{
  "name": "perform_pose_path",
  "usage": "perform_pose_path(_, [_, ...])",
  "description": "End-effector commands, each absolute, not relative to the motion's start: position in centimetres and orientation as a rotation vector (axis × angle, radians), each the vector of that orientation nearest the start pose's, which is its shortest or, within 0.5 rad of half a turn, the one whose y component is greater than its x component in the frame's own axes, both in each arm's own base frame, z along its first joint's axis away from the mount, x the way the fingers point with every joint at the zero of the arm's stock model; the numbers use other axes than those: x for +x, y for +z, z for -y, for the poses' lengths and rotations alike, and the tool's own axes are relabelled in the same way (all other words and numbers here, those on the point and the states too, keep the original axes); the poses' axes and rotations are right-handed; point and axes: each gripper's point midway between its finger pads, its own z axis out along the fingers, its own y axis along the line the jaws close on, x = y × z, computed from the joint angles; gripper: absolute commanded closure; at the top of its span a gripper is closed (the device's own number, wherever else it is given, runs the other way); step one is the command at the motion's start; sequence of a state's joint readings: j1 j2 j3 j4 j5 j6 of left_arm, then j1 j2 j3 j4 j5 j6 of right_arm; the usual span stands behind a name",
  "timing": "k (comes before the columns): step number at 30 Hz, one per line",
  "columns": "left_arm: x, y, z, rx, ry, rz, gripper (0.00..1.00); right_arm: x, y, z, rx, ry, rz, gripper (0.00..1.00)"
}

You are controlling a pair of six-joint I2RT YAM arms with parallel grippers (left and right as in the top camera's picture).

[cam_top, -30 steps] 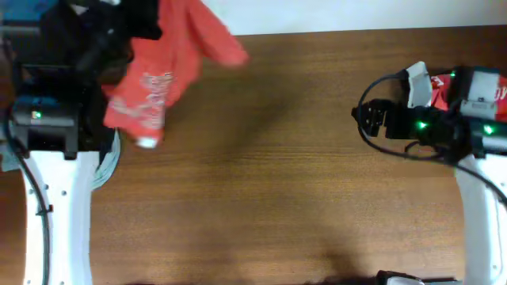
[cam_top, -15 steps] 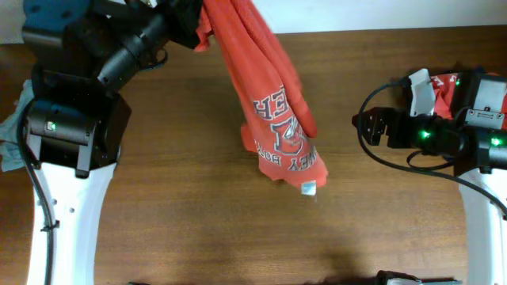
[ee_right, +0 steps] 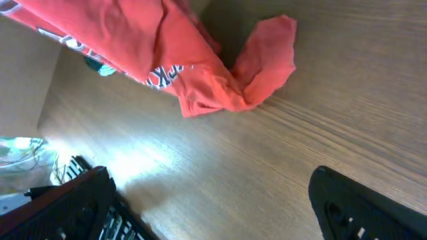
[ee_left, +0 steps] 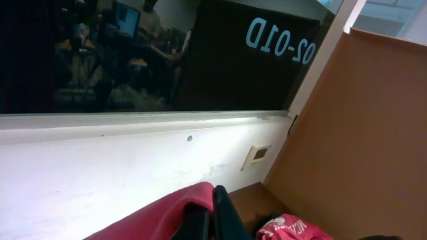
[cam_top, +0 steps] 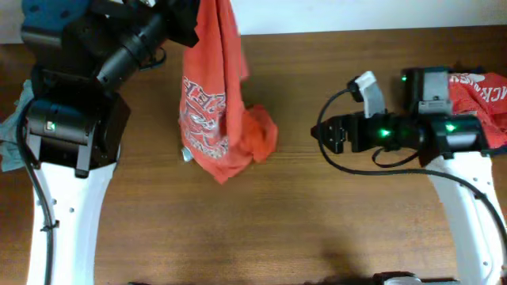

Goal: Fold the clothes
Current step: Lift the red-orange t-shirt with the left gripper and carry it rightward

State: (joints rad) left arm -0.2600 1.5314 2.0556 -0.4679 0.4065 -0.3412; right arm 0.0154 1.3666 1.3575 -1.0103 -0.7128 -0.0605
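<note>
Orange-red T-shirt hangs upper left of ctr in overhead view. Its top is bunched in the left pincer, which is clamped tight on it. Left wrist view shows the cloth pinched btwn dark fingers at bottom edge. Shirt's lower end, w/ white lettering, hangs in the air above the tabletop, one flap spread toward frame right. Right pincer is mid-right of overhead, pointing at the shirt, near but not touching. Its jaws are spread wide w/ nothing in them; its wrist view shows only wood btwn them. Red garment w/ white lettering lies at right edge. Pale grey-blue cloth at left edge, partly hidden by left arm.
</note>
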Motion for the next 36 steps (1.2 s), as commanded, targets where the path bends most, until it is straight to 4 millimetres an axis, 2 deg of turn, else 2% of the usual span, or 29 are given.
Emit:
perform_pose_path(1, [38.6, 58.3, 17.2, 0.271, -0.777, -1.486, 0.99, 32.6, 26.4, -11.3, -0.352, 0.889, -2.386, 0.04])
perform_pose_path(4, [38.5, 59.2, 18.1, 0.288, -0.798, -1.443, 0.99, 33.4, 27.3, -8.5, -0.234, 0.850, -2.370, 0.04])
perform_pose_path(7, [38.4, 59.6, 20.1, 0.313, -0.827, -1.410, 0.99, 33.9, 28.3, -4.2, -0.083, 0.785, -2.349, 0.03])
perform_pose_path(9, [38.9, 58.9, 21.5, 0.299, -0.828, -1.426, 0.99, 33.8, 28.6, -1.9, 0.004, 0.754, -2.345, 0.03])
perform_pose_path(12, [39.9, 56.8, 24.3, 0.321, -0.857, -1.475, 0.99, 33.4, 28.4, 1.2, 0.128, 0.720, -2.346, 0.03])
perform_pose_path(15, [40.4, 54.9, 26.1, 0.350, -0.882, -1.528, 0.99, 33.0, 28.2, 2.6, 0.185, 0.705, -2.350, 0.03])
perform_pose_path(19, [40.8, 53.6, 26.2, 0.407, -0.812, -1.553, 0.99, 33.0, 28.1, 2.7, 0.169, 0.696, -2.350, 0.03])
perform_pose_path(22, [41.8, 52.7, 24.9, 0.390, -0.682, -1.578, 0.99, 32.9, 28.1, 2.7, 0.169, 0.697, -2.350, 0.03])
perform_pose_path(26, [44.5, 52.3, 20.2, 0.303, -0.362, -1.586, 0.99, 32.9, 28.1, 2.7, 0.170, 0.696, -2.351, 0.03])
perform_pose_path(27, [45.2, 52.7, 18.1, 0.257, -0.251, -1.573, 1.00, 32.9, 28.1, 2.7, 0.170, 0.697, -2.351, 0.03])
perform_pose_path(28, [45.4, 53.1, 17.1, 0.236, -0.198, -1.562, 0.99, 32.9, 28.1, 2.7, 0.170, 0.697, -2.351, 0.03])
perform_pose_path(29, [45.6, 54.2, 15.1, 0.213, -0.078, -1.522, 0.99, 32.9, 28.1, 2.7, 0.169, 0.696, -2.351, 0.03])
perform_pose_path(36, [43.9, 58.7, 10.6, 0.247, 0.337, -1.382, 0.99, 33.1, 28.2, 2.8, 0.164, 0.690, -2.343, 0.03])
